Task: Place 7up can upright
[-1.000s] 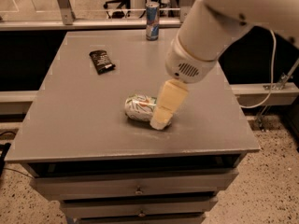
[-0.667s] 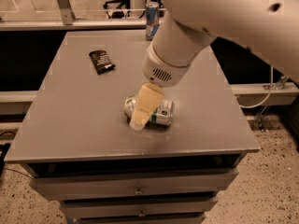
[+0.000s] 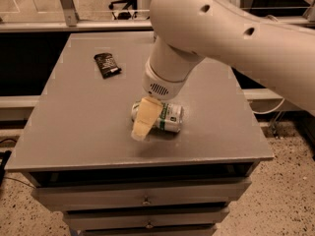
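Note:
The 7up can (image 3: pixel 169 118) lies on its side near the middle front of the grey table (image 3: pixel 74 132), white and silver with green lettering. My gripper (image 3: pixel 143 123) hangs down from the big white arm and sits in front of the can's left end, covering that end. It is open and does not hold the can; whether it touches the can cannot be told. The can's right part shows beside the gripper.
A small flat black packet (image 3: pixel 107 64) lies at the back left of the table. My white arm (image 3: pixel 236 38) fills the upper right and hides the table's back right. Drawers (image 3: pixel 145 200) are under the table's front edge.
My arm has swung left and lower. The gripper has moved from the can's right end to its left end. The can has stayed lying on its side.

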Controlling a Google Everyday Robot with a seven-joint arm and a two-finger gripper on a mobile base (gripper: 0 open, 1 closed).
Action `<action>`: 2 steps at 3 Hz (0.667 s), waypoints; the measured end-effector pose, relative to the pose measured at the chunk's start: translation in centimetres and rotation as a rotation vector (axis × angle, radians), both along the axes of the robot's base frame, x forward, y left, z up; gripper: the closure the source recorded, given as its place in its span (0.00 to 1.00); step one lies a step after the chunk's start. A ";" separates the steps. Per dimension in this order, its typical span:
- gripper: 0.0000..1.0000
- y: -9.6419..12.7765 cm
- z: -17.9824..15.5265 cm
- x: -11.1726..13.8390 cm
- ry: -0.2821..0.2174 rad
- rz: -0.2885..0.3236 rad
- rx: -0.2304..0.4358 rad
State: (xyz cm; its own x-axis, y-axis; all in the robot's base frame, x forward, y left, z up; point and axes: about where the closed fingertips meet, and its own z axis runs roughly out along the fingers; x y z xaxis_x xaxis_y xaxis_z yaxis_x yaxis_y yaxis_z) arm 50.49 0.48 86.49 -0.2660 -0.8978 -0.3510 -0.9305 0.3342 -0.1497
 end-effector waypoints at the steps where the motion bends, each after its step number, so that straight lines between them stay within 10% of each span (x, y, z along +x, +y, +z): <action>1: 0.00 -0.7 -1.2 0.1 0.011 -0.020 -0.015; 2: 0.24 -0.7 -3.0 0.2 0.050 -0.022 -0.020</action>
State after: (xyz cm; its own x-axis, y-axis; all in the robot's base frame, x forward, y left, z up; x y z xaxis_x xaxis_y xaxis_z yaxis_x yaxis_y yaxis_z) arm 50.66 -0.25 83.49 -0.3029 -0.8982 -0.3186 -0.9294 0.3523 -0.1096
